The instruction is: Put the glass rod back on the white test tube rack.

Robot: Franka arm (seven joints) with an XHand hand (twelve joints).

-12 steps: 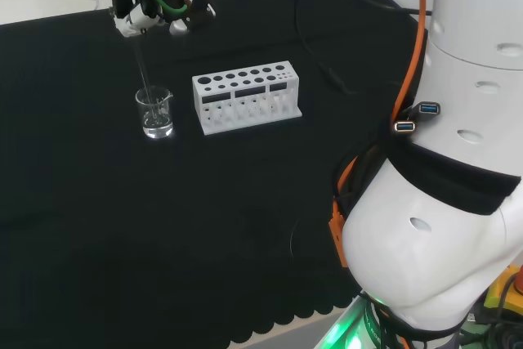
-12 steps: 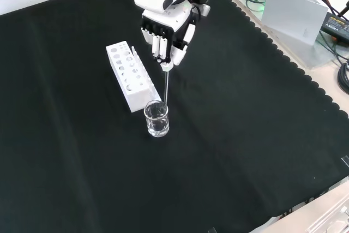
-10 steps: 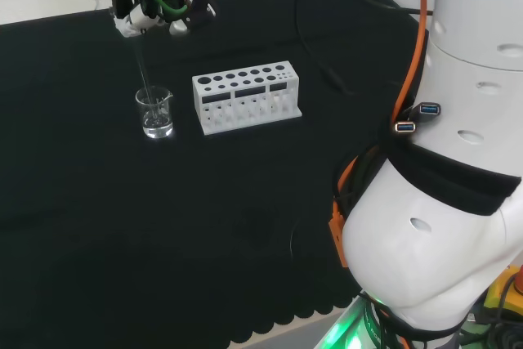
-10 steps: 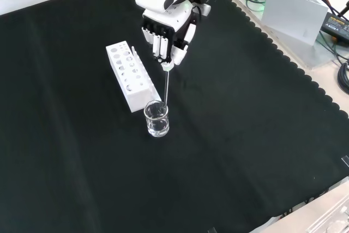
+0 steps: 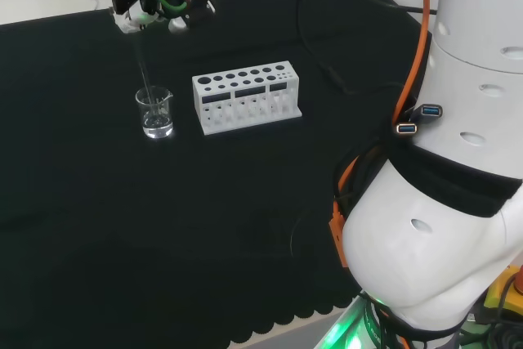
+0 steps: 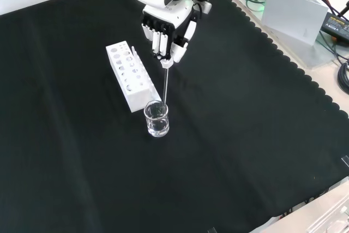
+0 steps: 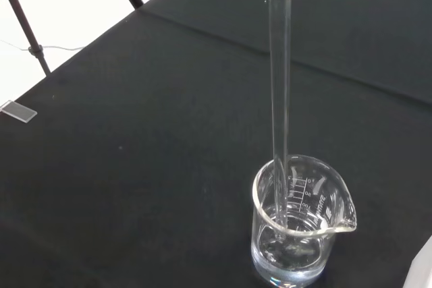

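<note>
Glass rod (image 6: 164,84), held upright by its top end between the curled fingers and thumb of the hand (image 6: 166,28), which grasps it from above. From the fingertips the rod runs straight down into a small clear beaker (image 6: 157,119) standing on the black cloth (image 6: 245,135) directly below the hand; its lower end sits inside the beaker, and whether it rests on the bottom cannot be told. In the wrist view the rod (image 7: 279,99) descends past the beaker's rim (image 7: 302,193) into a shallow layer of clear liquid, close to the wall on the side away from the spout. White test tube rack (image 6: 130,75), with rows of round holes in its top, stands on the cloth just beside the beaker and below the hand, to the left of the rod in the front view; in the head view the rack (image 5: 247,96) lies to the right of the beaker (image 5: 154,112), with the hand (image 5: 155,6) above and behind the beaker.
</note>
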